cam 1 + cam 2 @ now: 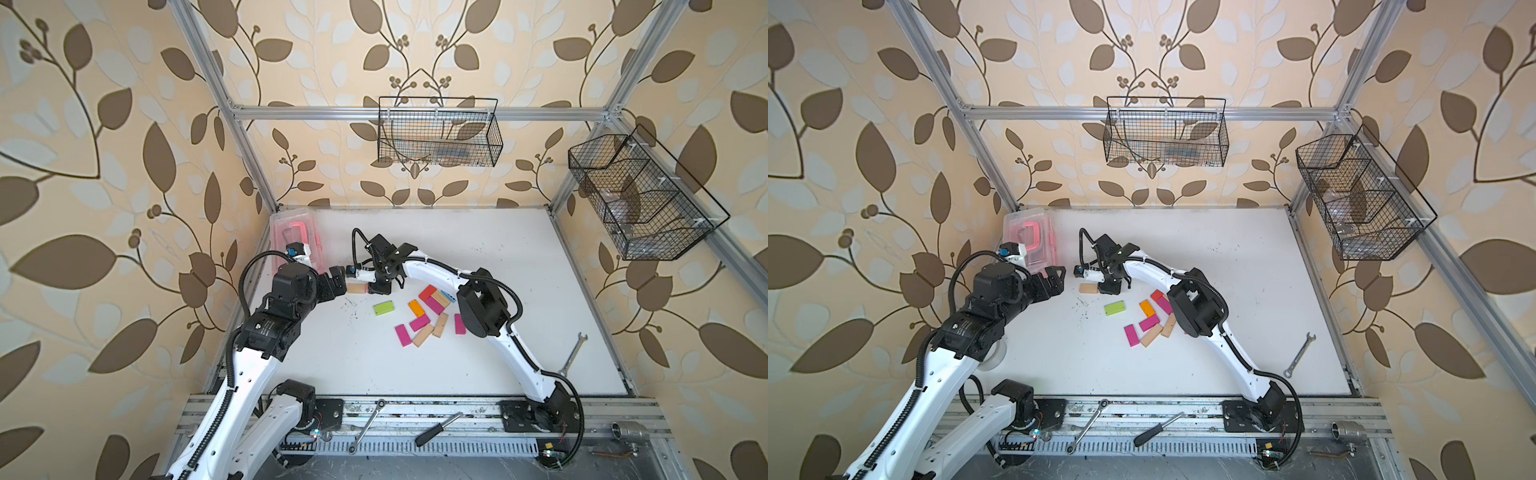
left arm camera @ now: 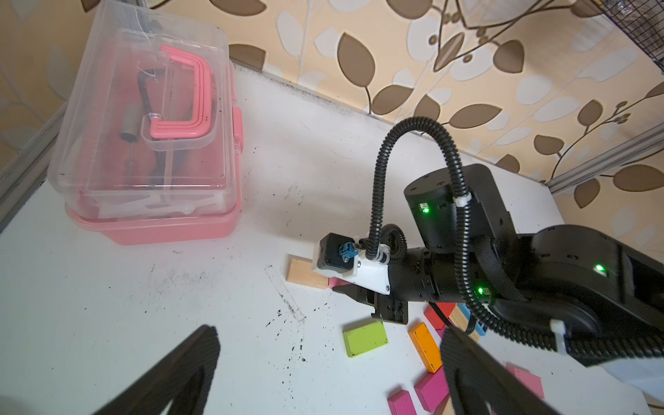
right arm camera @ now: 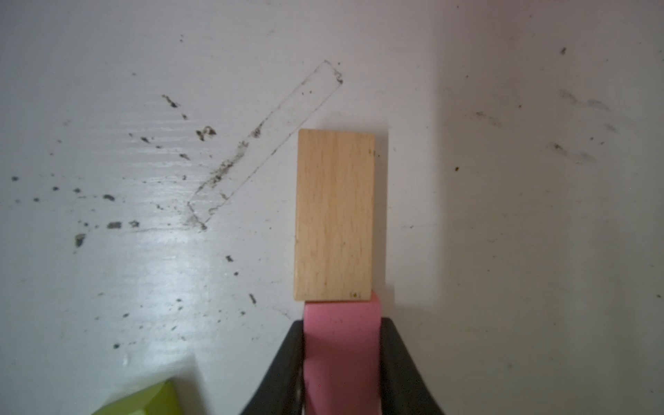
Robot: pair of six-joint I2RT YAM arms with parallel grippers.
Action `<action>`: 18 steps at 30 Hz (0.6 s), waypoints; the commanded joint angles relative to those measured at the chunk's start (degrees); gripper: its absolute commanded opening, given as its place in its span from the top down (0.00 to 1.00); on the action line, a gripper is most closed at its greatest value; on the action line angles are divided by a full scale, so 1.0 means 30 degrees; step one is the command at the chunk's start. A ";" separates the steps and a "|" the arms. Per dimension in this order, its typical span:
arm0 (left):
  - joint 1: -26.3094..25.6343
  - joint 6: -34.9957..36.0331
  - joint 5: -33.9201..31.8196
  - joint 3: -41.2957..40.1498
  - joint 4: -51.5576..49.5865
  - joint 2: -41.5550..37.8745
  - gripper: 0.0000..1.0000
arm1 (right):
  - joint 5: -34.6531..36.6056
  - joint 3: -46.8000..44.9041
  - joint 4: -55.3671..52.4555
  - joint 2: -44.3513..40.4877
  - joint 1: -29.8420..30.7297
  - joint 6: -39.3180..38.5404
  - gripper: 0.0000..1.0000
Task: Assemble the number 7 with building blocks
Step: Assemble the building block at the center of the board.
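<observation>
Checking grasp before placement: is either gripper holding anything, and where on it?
Right gripper pinches the pink block by its two long sides; left gripper is open, empty.

Bright, even light (wide-angle edges warped)

Box (image 1: 291, 237) sits in the table's (image 1: 498, 257) far left corner; near the middle a first block (image 3: 334, 215) lies flat, touching end to end a second block (image 3: 341, 352) pinched in the right gripper (image 3: 341, 332); the left gripper (image 1: 1057, 279) hangs just left of them; a block pile (image 1: 428, 316) lies nearer and to the right; a wrench (image 1: 572, 352) lies further right.
</observation>
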 commanded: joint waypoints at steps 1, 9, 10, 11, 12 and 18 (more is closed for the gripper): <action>-0.0115 0.0235 -0.0128 0.0236 0.0347 -0.0117 0.01 | 0.0192 0.0123 -0.1247 0.0706 0.0127 -0.0647 0.71; -0.0115 0.0293 -0.0051 0.0266 0.0390 -0.0117 0.01 | 0.0025 -0.0024 -0.1330 0.0640 0.0312 -0.0974 0.69; -0.0115 0.0292 -0.0081 0.0266 0.0433 -0.0117 0.01 | 0.0076 0.0018 -0.1350 0.0662 0.0330 -0.0974 0.71; -0.0115 0.0293 -0.0092 0.0237 0.0456 -0.0117 0.01 | 0.0133 -0.0002 -0.1325 0.0691 0.0335 -0.0959 0.72; -0.0115 0.0291 -0.0053 0.0236 0.0490 -0.0103 0.01 | 0.0191 0.0048 -0.1294 0.0713 0.0332 -0.0860 0.73; -0.0115 0.0267 0.0064 0.0236 0.0542 -0.0044 0.01 | 0.0057 0.0086 -0.1406 0.0752 0.0376 -0.0674 0.81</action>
